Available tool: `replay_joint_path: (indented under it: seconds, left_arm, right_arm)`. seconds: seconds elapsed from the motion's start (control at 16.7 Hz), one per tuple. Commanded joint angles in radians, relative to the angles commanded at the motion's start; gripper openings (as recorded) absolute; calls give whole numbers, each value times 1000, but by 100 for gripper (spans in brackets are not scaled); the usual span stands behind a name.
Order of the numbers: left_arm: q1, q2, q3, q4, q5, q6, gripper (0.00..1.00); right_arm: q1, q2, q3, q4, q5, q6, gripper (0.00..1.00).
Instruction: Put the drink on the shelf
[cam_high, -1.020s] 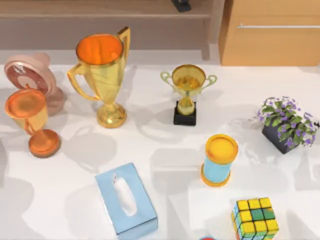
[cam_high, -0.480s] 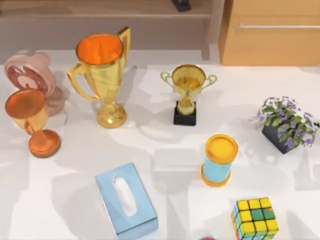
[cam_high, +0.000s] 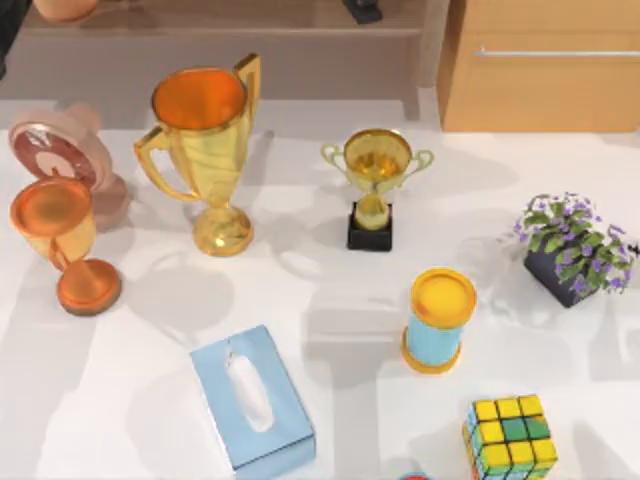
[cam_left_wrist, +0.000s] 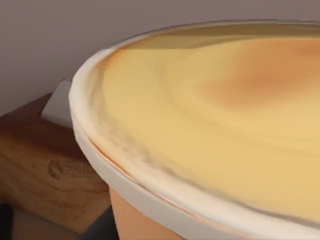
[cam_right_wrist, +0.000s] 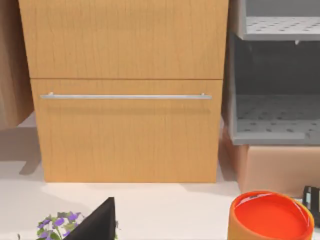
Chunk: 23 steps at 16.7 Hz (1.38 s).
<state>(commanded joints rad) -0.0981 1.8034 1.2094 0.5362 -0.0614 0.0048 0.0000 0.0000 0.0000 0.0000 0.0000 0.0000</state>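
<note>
At the far left of the top view, the drink (cam_high: 66, 9) sits at the upper corner, over the left end of the shelf (cam_high: 230, 18). A dark sliver of the left arm shows at the frame's edge beside it. The left wrist view looks closely across the cup's cream lid and peach body (cam_left_wrist: 210, 130), so it is probably carried by the left tool, though I cannot tell how that tool's fingers stand. Whether the cup already rests on the board is unclear; by my judgement, setting down and release remain. Further right, the drawer cabinet (cam_high: 545, 65) faces the parked right arm's wrist camera.
</note>
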Motion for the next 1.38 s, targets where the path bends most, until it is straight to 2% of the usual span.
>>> replay_joint_path:
  seconds: [0.18,0.36,1.38]
  left_arm:
    - [-75,-5,52,-90,-67,-9,0]
    - [-102,-12,81,-126,-96,-13,0]
    - [-88,162,183,-53,-79,-13,0]
  right_arm:
    - [0,0,0,0,0,0,100]
    - [0,0,0,0,0,0,100]
    - [0,0,0,0,0,0,100]
